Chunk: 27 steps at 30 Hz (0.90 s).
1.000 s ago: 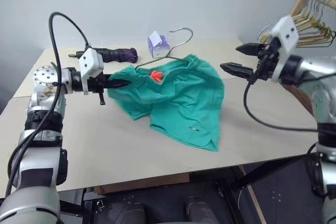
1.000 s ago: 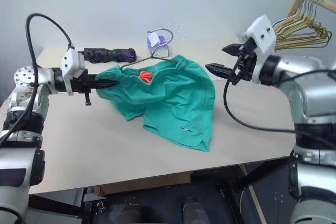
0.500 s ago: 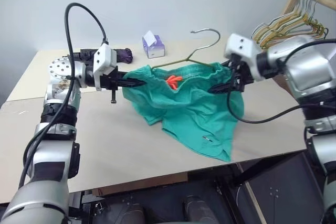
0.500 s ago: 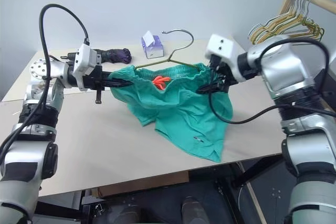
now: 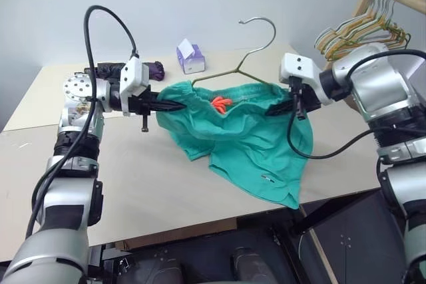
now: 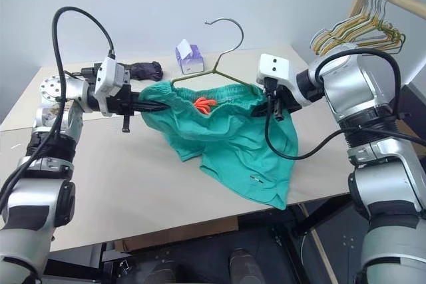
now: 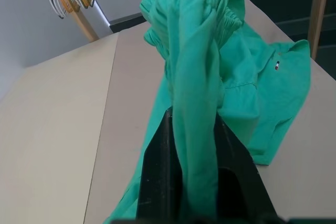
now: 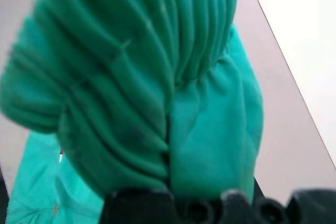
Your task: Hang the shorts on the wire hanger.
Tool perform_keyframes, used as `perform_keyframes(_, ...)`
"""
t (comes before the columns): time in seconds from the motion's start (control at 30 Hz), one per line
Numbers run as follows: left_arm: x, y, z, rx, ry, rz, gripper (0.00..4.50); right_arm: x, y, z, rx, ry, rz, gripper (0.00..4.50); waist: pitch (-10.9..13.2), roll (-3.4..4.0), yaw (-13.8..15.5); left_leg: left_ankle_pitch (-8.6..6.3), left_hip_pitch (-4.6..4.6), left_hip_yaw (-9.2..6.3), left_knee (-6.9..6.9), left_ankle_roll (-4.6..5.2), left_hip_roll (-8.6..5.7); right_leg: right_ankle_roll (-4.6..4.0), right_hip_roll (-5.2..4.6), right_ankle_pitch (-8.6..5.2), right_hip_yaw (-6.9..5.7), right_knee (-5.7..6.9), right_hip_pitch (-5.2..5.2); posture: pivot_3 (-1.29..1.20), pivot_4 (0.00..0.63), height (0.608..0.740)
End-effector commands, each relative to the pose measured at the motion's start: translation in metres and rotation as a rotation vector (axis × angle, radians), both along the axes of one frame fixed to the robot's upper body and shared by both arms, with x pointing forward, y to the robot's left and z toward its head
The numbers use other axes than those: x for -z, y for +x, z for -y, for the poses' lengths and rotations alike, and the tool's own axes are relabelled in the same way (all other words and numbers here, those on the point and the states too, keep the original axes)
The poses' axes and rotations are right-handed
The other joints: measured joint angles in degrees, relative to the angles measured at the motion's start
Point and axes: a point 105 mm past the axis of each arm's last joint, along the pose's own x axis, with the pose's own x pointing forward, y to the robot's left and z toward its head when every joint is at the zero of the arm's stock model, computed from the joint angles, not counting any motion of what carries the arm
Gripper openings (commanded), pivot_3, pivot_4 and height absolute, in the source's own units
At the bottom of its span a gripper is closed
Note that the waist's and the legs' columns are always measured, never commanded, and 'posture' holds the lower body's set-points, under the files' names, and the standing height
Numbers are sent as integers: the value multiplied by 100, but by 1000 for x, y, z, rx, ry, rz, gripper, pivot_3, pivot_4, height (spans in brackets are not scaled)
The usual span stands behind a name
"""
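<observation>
I now have both ends of the waistband secured. The right claw [image 6: 261,106], which stood spread and clear of the cloth a second ago, has come down and in and is now clenched on the right end of the shorts [image 5: 249,139]. The left claw [image 5: 174,105] stays clenched on the left end, as before. The waistband is stretched between the two claws and lifted off the tabletop [image 5: 133,177]; the legs hang down and trail toward the near right edge. Behind the waistband, the wire hanger [image 5: 247,51] now stands up with its hook raised, its lower wire hidden in the cloth. My judgement: the two-handed hold is established, so working the waistband along the hanger can proceed. Toward the far edge lie a tissue box [image 5: 190,58] and a dark folded umbrella [image 5: 130,68].
</observation>
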Motion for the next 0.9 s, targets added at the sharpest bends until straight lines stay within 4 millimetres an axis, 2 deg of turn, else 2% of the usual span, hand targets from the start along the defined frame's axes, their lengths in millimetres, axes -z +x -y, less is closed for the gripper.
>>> perform_keyframes(0.03,-14,3,3,3,-10,29,297,-23,-11,6,35,140,-26,2,0,0,3,0,-1,-1,0,0,0,0,0,0,-1,0,0,-106,0,740)
perform_keyframes(0.07,-13,4,2,-7,-1,14,645,-23,-14,7,46,160,-44,0,0,0,-1,0,-2,-3,1,0,0,0,0,0,-3,-1,0,-114,0,740)
perform_keyframes(0.1,-11,6,0,-20,8,11,777,-22,-17,9,65,172,-70,0,0,0,-6,0,-2,-4,1,0,-1,0,-1,0,-3,-1,0,-114,0,740)
perform_keyframes(0.13,-10,8,-1,-34,12,13,1172,-21,-20,10,80,188,-94,0,0,1,-12,0,-2,-6,1,0,0,0,0,0,-5,-1,0,-122,0,740)
perform_keyframes(0.4,-22,30,-12,-198,-81,59,3593,3,-52,34,269,325,-192,0,-1,1,-18,0,-7,-17,3,0,-4,1,-3,-1,-14,-2,2,-153,0,740)
perform_keyframes(0.43,-26,35,-13,-245,-114,93,4008,7,-56,37,300,339,-199,0,-1,1,-25,0,-7,-18,3,0,-3,2,-2,-1,-14,-2,2,-161,0,740)
perform_keyframes(0.5,-35,44,-17,-328,-185,129,4489,13,-62,44,374,368,-214,0,-1,0,-25,0,-6,-19,3,0,-3,2,-2,-1,-14,-1,2,-166,0,740)
perform_keyframes(0.6,-43,46,-20,-353,-223,136,4489,22,-66,54,501,409,-224,0,-1,1,-61,0,-6,-20,3,0,-4,2,-3,-1,-13,-2,4,-171,0,740)
perform_keyframes(0.7,-52,40,-12,-315,-299,125,4489,35,-65,70,707,450,-222,0,-1,0,-104,0,-5,-21,2,0,-3,2,-2,-1,-14,-1,6,-176,1,740)
perform_keyframes(0.9,-65,10,17,-224,-448,45,4489,50,-62,107,1088,514,-157,0,-4,5,-139,0,-8,-28,1,0,-5,2,-5,-1,-12,2,6,-188,10,740)
